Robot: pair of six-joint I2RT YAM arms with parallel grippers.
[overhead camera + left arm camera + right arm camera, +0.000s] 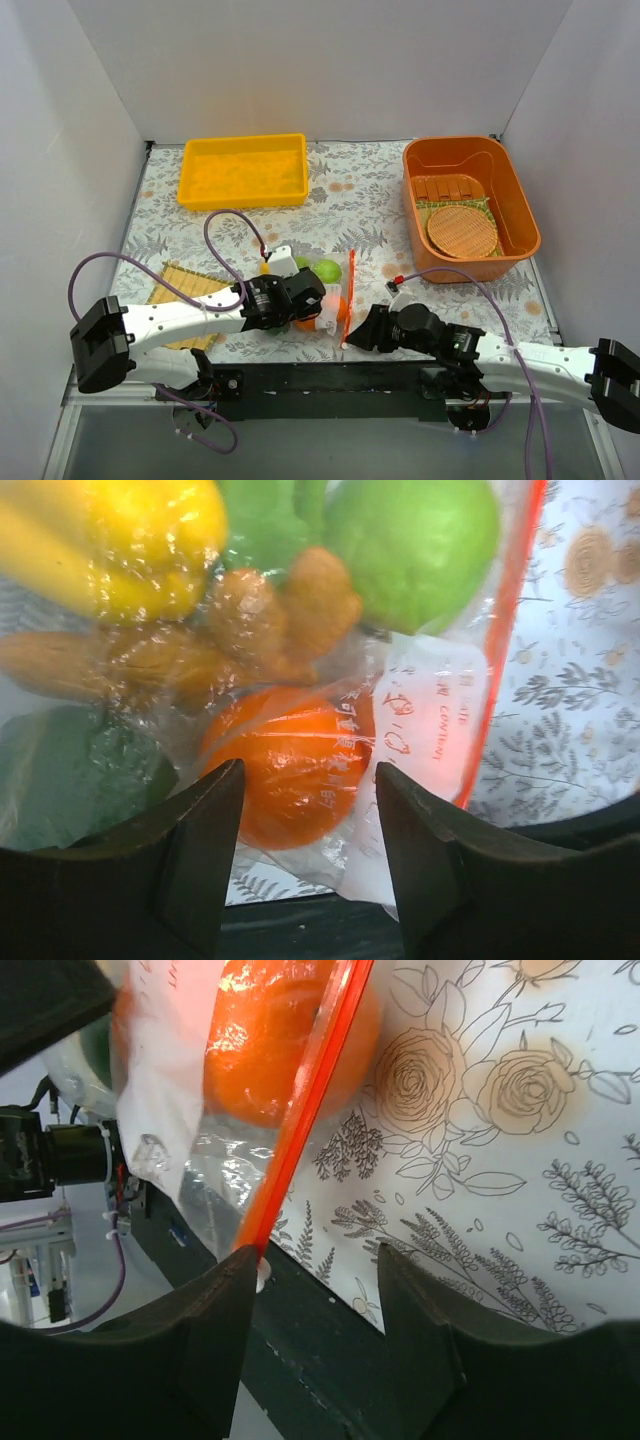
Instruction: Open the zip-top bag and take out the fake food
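The zip-top bag (335, 295) lies near the table's front edge, its orange-red zip strip (349, 290) on its right side. Through the plastic the left wrist view shows the fake food: a yellow piece (150, 540), a bright green ball (410, 545), a tan-brown lumpy piece (280, 610), an orange ball (290, 760) and a dark green piece (70, 780). My left gripper (310, 850) is open, its jaws either side of the bag's near end by the orange ball. My right gripper (315, 1310) is open at the strip's near end (290, 1130), its left fingertip (240, 1270) beside it.
A yellow tray (243, 170) stands at the back left. An orange basin (520, 215) at the back right holds wooden slats and a round woven disc. A straw mat (185, 290) lies partly under my left arm. The dark table edge (330, 375) runs just below the bag.
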